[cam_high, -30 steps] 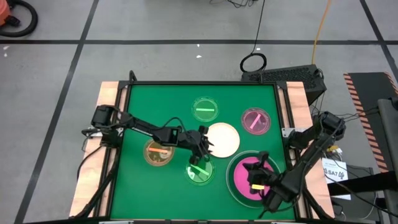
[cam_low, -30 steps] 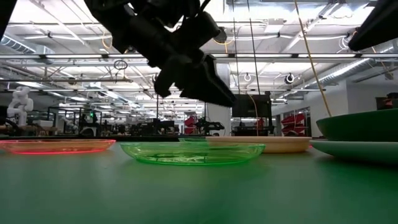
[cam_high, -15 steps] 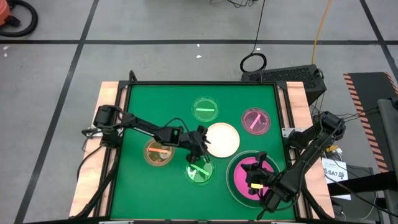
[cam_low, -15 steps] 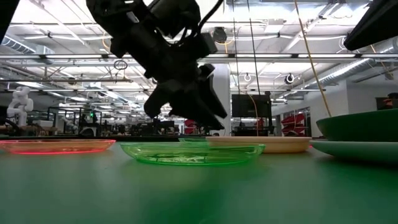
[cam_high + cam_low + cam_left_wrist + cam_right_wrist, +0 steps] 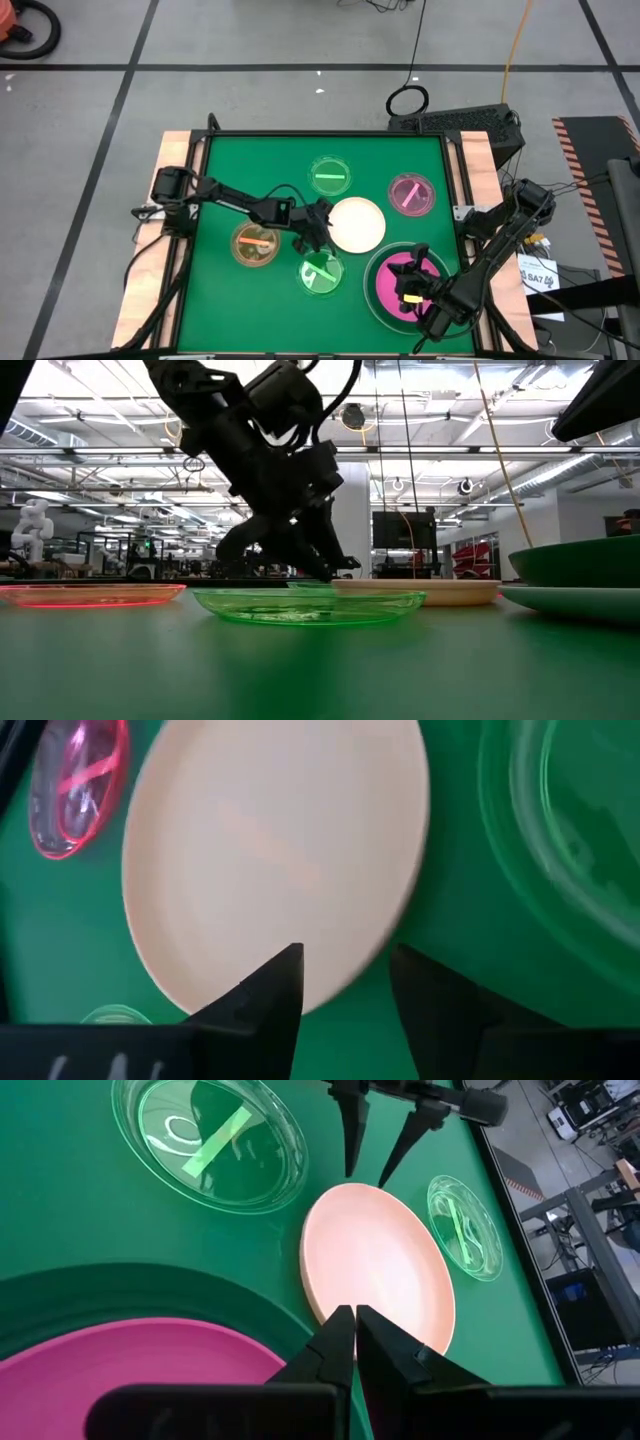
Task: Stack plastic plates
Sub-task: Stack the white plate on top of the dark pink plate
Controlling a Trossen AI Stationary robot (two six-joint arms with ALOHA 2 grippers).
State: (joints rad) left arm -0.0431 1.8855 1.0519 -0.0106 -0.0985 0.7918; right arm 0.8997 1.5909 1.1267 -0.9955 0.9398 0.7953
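A cream-white plate [image 5: 358, 223] lies flat on the green mat in the middle of the table. My left gripper [image 5: 316, 230] is open and low at the plate's left rim [image 5: 330, 995], one finger over the plate and one over the mat. A small translucent green plate [image 5: 321, 275] lies just near of it. A pink plate [image 5: 400, 285] lies on a dark green plate [image 5: 580, 560], which lies on a pale green one [image 5: 575, 602], at the near right. My right gripper [image 5: 352, 1318] is shut above this stack. My left gripper comes down at a slant from the table's left, its open fingers astride the cream plate's left rim [image 5: 330, 995]. I cannot tell whether a fingertip touches the plate. The plate lies flat on the mat.
A small orange plate [image 5: 255, 245] lies at the left. A second small green plate [image 5: 329, 177] and a small pink plate [image 5: 411, 195] lie toward the far edge. Wooden rails [image 5: 178, 150] border the mat on both sides.
My left gripper has left the space above the near small green plate. It has gone a little toward the far edge and down, with its fingers tipped downward, to the cream plate's left rim. The plates have stayed where they were.
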